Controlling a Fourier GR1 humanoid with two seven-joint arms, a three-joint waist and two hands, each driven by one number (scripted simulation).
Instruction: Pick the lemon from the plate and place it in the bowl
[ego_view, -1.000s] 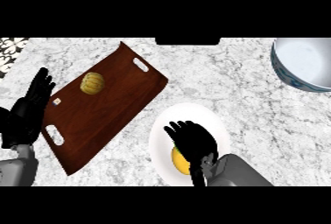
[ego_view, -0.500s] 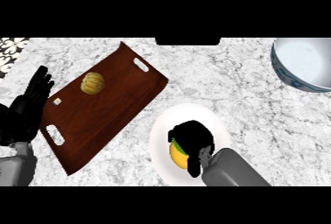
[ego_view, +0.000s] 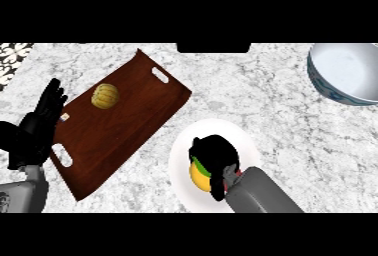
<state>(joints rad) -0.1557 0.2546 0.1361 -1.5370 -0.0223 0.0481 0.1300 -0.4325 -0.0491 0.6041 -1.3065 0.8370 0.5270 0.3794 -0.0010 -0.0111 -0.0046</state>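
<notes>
Right hand (ego_view: 215, 156) curls over the lemon (ego_view: 197, 173) on the plate (ego_view: 182, 150) (bowl (ego_view: 347, 72) far right).

– What sits on the marble counter (ego_view: 258, 95) besides the working things?
– A dark brown wooden tray (ego_view: 122, 130), lying at a slant on it, with a white slot handle at its far end and another at its near end.
– Anything on the tray?
– One small, ribbed, yellow-tan squash (ego_view: 105, 96), resting toward the tray's far end.
– And beyond the tray?
– A black-and-white patterned patch (ego_view: 13, 54) shows at the far corner
</notes>
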